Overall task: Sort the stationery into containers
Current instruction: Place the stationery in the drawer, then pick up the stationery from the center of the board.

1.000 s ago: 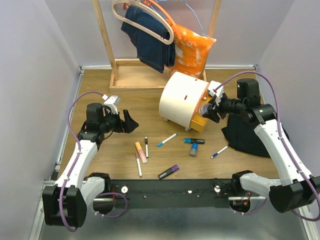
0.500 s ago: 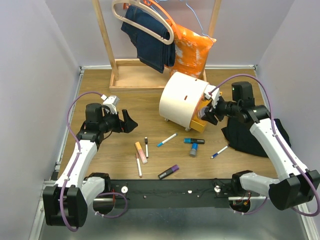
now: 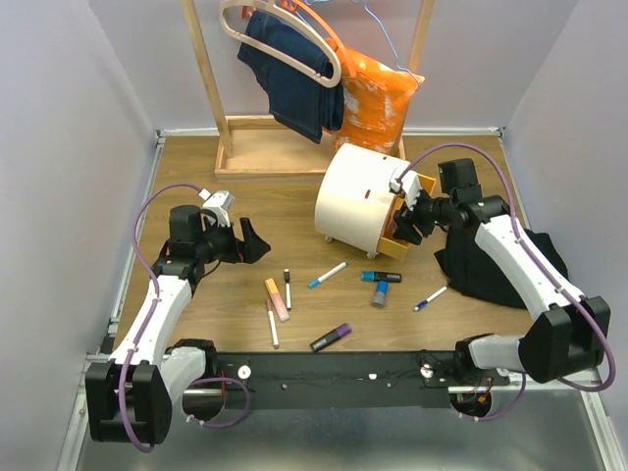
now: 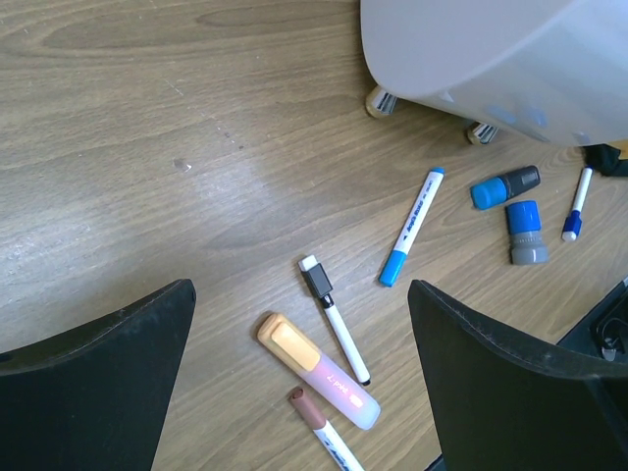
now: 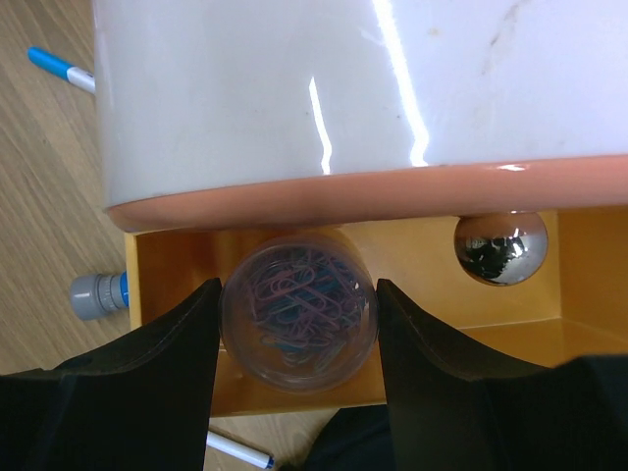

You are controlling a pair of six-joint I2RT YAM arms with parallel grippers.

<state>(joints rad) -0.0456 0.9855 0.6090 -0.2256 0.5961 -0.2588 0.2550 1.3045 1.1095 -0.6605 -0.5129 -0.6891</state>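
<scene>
Clear round tub of paper clips (image 5: 297, 312) at the mouth of the pulled-out orange drawer (image 5: 432, 285) of the cream cabinet (image 3: 358, 196), mid-desk toward the far edge; pinched on both sides by the right end effector (image 3: 409, 219), forearm reaching leftward from the right edge; left end effector (image 3: 250, 239) spread wide, hovering near the desk's (image 3: 265, 191) left edge; loose pens (image 4: 412, 226) toward the near edge.

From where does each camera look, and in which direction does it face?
Top external: above and behind the robot, looking down on the table; left arm, right arm show.
Left wrist: faces down on scattered pens; the open left gripper shows.
Right wrist: faces the open orange drawer; the right gripper holds a clip tub.
All share the white cabinet.
</scene>
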